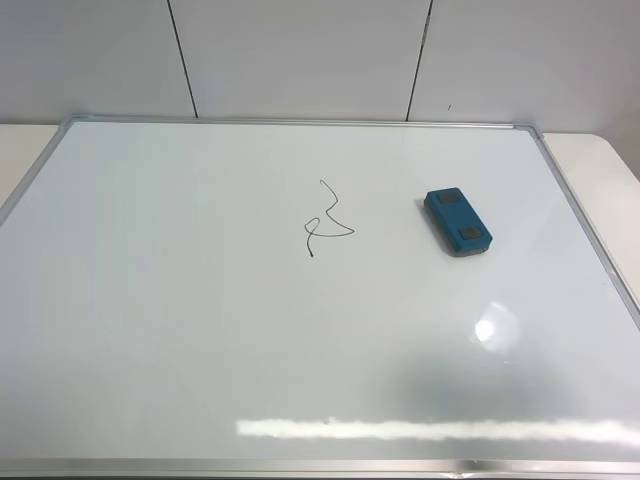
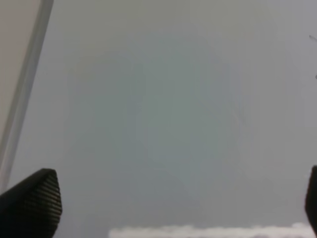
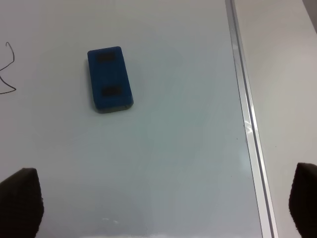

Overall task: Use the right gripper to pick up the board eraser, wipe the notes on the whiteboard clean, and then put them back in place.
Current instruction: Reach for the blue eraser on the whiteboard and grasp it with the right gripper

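Teal board eraser (image 1: 458, 222), diagonal on whiteboard (image 1: 180, 340)

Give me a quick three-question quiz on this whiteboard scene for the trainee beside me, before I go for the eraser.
1. In the exterior high view, where does the board eraser lie on the whiteboard relative to the notes? A) to their left; B) to their right; C) on top of them.
2. True or false: the notes are already wiped off.
3. Fill in: the right gripper has its jaws ____, holding nothing.
Key: 1 B; 2 false; 3 open.
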